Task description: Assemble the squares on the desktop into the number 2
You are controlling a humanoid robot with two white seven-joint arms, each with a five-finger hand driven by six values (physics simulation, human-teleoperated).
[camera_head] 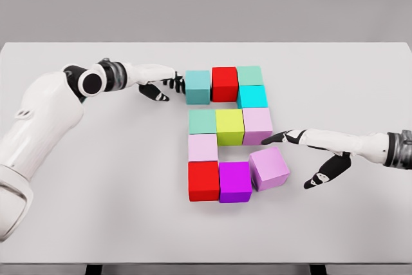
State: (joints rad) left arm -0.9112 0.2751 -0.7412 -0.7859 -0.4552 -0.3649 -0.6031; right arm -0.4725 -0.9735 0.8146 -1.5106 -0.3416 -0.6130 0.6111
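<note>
Coloured cubes form a block figure on the white table [96, 223]. The top row holds a teal cube [198, 87], a red cube [225, 84] and a green cube [250, 75], with a cyan cube [252, 97] below the green one. The middle row has a green cube [202, 122], a yellow-green cube [230, 127] and a pink cube [257, 125]. Below sit a pale pink cube [203, 148], a red cube [204, 181], a magenta cube [235, 181] and a skewed lilac cube [269, 169]. My left hand [168, 84] is open, fingertips against the teal cube's left face. My right hand [293, 152] is open, fingertips beside the pink cube, above the lilac one.
The table's front edge runs along the bottom of the view, with dark legs just below it. A plain grey wall stands behind the table.
</note>
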